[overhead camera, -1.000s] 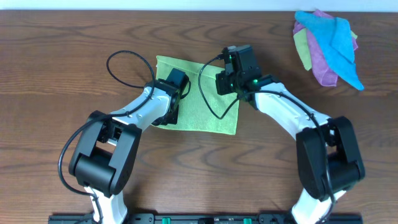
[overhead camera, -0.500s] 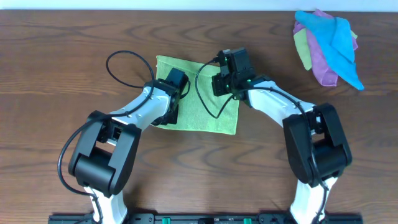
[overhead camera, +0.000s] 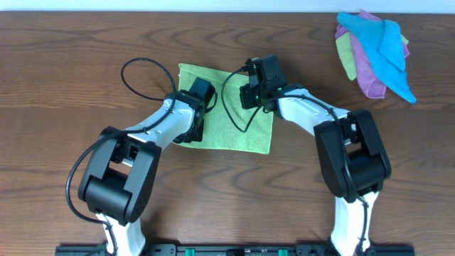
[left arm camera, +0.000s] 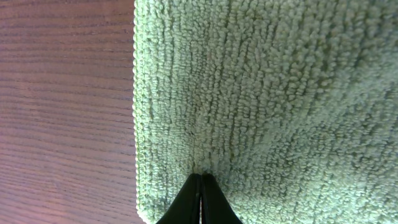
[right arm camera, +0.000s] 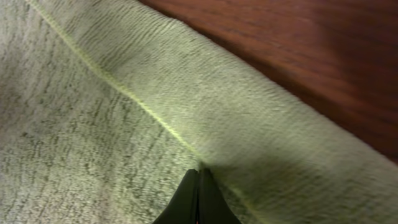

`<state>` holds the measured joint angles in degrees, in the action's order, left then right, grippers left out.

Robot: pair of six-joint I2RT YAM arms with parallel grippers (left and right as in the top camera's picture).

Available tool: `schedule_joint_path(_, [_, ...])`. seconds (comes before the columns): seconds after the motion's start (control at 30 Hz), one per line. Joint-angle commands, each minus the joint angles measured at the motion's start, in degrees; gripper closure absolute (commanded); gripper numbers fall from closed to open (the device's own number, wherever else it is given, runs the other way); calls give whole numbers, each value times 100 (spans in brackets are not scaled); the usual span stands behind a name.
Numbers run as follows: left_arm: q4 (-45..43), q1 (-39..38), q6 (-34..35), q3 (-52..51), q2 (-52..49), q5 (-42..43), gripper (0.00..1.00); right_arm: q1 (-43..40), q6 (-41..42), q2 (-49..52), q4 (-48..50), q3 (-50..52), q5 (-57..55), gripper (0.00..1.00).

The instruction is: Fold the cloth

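Two claws are down on the lime-green cloth, which lies flat in the middle of the worktop. Now the left claw has its jaws pressed together, tips touching the terry just inside one edge. And the right claw is closed tight too, tips on a hem ridge.

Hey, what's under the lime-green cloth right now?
Wooden table shows around the cloth, presumably continuing beneath; that part is covered. The left end effector and right end effector rest closed on its top.
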<state>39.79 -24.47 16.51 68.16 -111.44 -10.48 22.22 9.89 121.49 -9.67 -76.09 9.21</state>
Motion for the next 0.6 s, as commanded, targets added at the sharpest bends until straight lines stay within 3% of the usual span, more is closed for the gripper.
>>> schedule_joint_path(0.0, [-131, 7, 44, -199, -271, 450, 94, -131, -136, 50, -59, -111, 4, 99])
schedule_joint_path(0.57, [-129, 7, 42, -199, -271, 428, 94, -321, -203, 155, 472, -114, -343, 99])
